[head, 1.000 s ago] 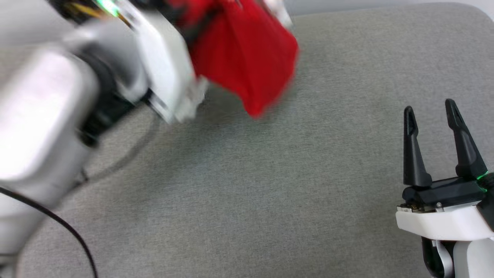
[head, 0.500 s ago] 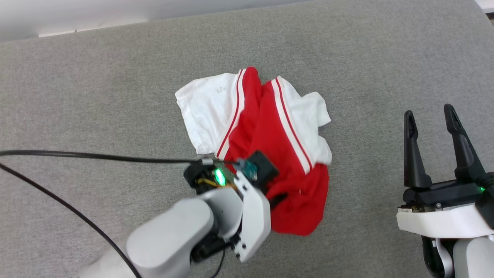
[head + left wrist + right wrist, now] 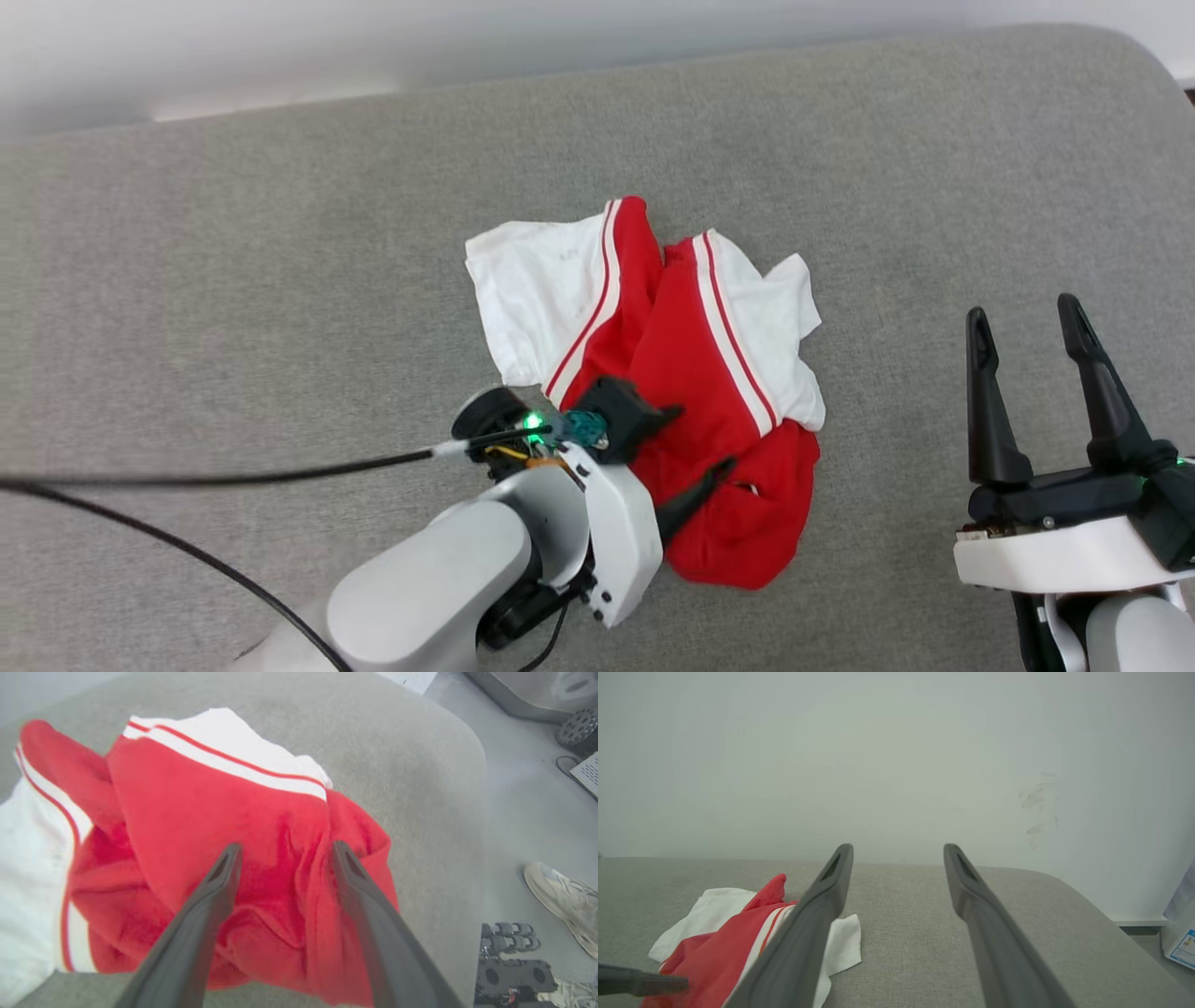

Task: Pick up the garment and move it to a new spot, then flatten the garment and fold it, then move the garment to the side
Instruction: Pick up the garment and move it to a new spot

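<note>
The garment [image 3: 709, 373], a red jersey with white sleeves and red-and-white striped trim, lies crumpled in the middle of the grey padded surface [image 3: 280, 280]. Its letters and numbers are hidden in the folds. My left gripper [image 3: 702, 435] hovers over its near red part. In the left wrist view the left gripper [image 3: 285, 849] is open, with the red cloth of the garment [image 3: 210, 798] just beyond the fingertips and nothing pinched between them. My right gripper [image 3: 1023, 311] stands open and empty to the garment's right, well apart from it. The right wrist view shows the right gripper [image 3: 899, 849] and the garment [image 3: 733, 938] at lower left.
A black cable [image 3: 233, 479] runs leftward from my left wrist over the surface. The surface's rounded right edge [image 3: 472, 751] drops to the floor, where a person's pale shoe [image 3: 560, 900] and dark equipment [image 3: 511, 956] sit. A white wall [image 3: 896, 756] stands behind.
The garment came down from hanging in my left gripper to lying on the surface. The left gripper has since opened and let it go. The head view has shifted slightly.
</note>
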Controlling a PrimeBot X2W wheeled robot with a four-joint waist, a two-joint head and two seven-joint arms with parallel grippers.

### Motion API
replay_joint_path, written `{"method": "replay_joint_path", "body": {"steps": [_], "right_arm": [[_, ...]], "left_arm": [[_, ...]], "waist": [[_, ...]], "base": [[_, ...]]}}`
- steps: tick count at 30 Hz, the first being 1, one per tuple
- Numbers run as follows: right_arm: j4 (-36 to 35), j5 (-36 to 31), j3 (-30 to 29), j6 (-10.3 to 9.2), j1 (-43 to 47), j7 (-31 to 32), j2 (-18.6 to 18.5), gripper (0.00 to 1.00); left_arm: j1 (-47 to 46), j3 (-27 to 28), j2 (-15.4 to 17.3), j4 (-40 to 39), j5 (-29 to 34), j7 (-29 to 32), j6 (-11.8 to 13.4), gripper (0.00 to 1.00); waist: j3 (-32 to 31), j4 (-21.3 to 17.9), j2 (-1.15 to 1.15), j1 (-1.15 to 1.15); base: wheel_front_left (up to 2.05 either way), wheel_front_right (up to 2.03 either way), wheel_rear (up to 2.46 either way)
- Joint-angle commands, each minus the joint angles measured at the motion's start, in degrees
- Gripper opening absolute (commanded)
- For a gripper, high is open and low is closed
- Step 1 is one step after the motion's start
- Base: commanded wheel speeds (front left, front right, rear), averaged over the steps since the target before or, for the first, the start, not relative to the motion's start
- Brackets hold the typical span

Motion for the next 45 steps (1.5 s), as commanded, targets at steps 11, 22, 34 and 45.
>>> {"method": "replay_joint_path", "body": {"steps": [11, 22, 34, 45], "right_arm": [[1.66, -0.91, -0.10, -0.02, 3.81, -0.12, 0.13, 1.00], [2.49, -0.27, -1.27, -0.02, 5.35, -0.12, 0.13, 1.00], [3.99, 2.71, -1.77, -0.02, 6.87, -0.12, 0.11, 1.00], [5.27, 4.91, -1.12, -0.02, 9.67, -0.12, 0.12, 1.00]], "left_arm": [[3.67, 10.81, 3.31, -4.22, 7.43, -19.24, 16.14, 1.00], [15.94, 25.08, 4.25, -9.77, 12.34, -21.60, 25.34, 1.00], [33.48, 43.36, -3.19, -14.20, 22.24, -21.53, 22.29, 1.00], [43.36, 55.51, -11.52, -15.41, 30.27, -21.53, 15.29, 1.00]], "waist": [[-5.85, 2.85, 0.00, 0.00], [-8.15, 4.45, 0.00, 0.00], [-10.29, 5.36, 0.00, 0.00], [-13.02, 5.26, 0.00, 0.00]], "base": [[0.00, 0.00, 0.00], [0.00, 0.00, 0.00], [0.00, 0.00, 0.00], [0.00, 0.00, 0.00]]}}
